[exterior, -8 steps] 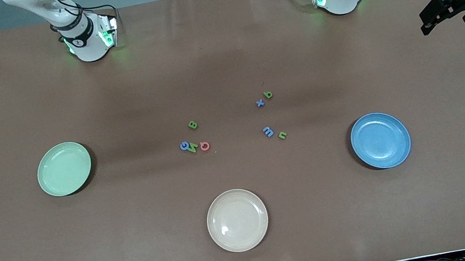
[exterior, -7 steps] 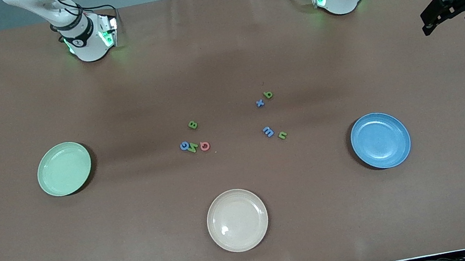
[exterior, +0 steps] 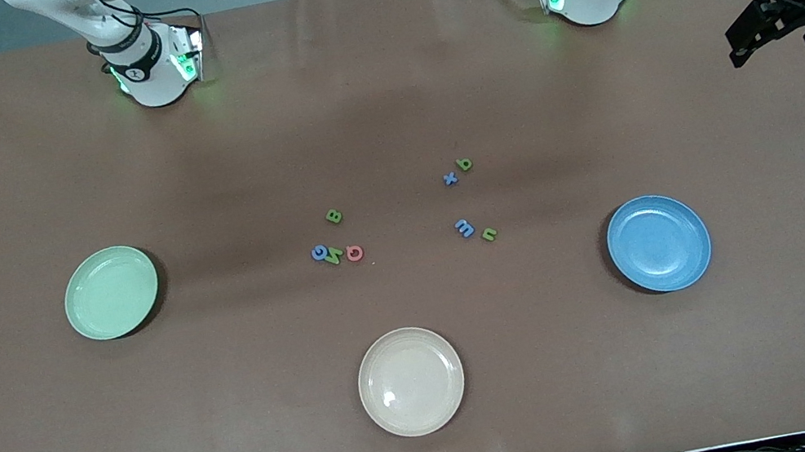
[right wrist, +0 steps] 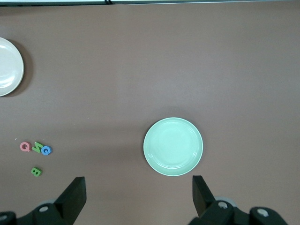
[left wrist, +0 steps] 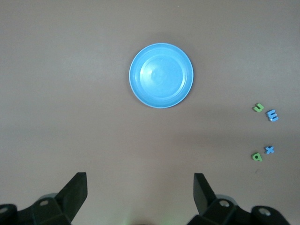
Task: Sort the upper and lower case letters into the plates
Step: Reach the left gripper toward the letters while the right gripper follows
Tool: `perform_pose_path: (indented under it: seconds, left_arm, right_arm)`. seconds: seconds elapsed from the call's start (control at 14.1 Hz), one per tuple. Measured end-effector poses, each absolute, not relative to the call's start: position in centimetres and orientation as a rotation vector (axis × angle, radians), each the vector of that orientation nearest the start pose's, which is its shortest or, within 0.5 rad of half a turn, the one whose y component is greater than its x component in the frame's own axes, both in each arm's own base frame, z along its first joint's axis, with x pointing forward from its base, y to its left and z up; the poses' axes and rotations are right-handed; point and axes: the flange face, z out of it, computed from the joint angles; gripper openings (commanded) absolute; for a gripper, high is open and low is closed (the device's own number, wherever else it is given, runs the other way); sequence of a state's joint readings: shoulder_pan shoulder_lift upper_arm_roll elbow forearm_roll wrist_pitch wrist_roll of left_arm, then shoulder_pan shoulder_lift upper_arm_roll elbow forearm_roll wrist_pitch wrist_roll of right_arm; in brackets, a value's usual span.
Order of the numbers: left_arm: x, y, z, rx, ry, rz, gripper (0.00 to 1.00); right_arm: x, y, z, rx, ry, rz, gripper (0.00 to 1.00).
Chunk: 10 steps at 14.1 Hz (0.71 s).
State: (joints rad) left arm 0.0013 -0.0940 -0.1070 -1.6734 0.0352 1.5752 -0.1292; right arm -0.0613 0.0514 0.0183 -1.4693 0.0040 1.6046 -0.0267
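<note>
I'm hovering the left gripper point(left wrist: 139, 187) and right gripper point(right wrist: 138, 190) high at the table's two ends, jaws wide, holding nothing. The tiny flat toy letters point(exterior: 335, 216) are lying mid-table, between the mint-green round plate point(exterior: 111, 292) at nine o'clock and the blue round plate point(exterior: 658, 243) at three. I'm planning a straight descent over one letter, pinching its edges.

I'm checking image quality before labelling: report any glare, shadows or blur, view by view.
Front view: a white glare spot on the cream plate, a dark shadow hugging the mint plate, green glow at both arm bases. Left wrist view: blue plate sharp, light even. Right wrist view: letters crisp.
</note>
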Motion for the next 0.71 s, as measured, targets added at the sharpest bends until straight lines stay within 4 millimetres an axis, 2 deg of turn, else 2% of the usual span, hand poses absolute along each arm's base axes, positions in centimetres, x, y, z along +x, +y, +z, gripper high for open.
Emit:
perform_pose_path:
  seconds: [0.21,0.43,0.57,0.71]
  left_arm:
    - [54.8,-9.5,58.4,-3.101,-0.046,0.03,1.0]
    - [57.6,-14.3,51.6,-3.108,-0.214,0.094,1.0]
    - [59.4,-16.8,46.4,-3.11,-0.365,0.131,1.0]
    - [60.6,-20.2,41.0,-3.111,-0.525,0.139,1.0]
  right_arm:
    - [57.4,-2.4,64.6,-3.137,0.025,-0.127,1.0]
    - [57.1,-1.6,64.0,-3.129,0.005,-0.065,1.0]
    - [57.3,0.5,61.8,-3.099,-0.035,-0.004,1.0]
    - [57.9,2.6,58.3,-3.047,-0.045,0.017,1.0]
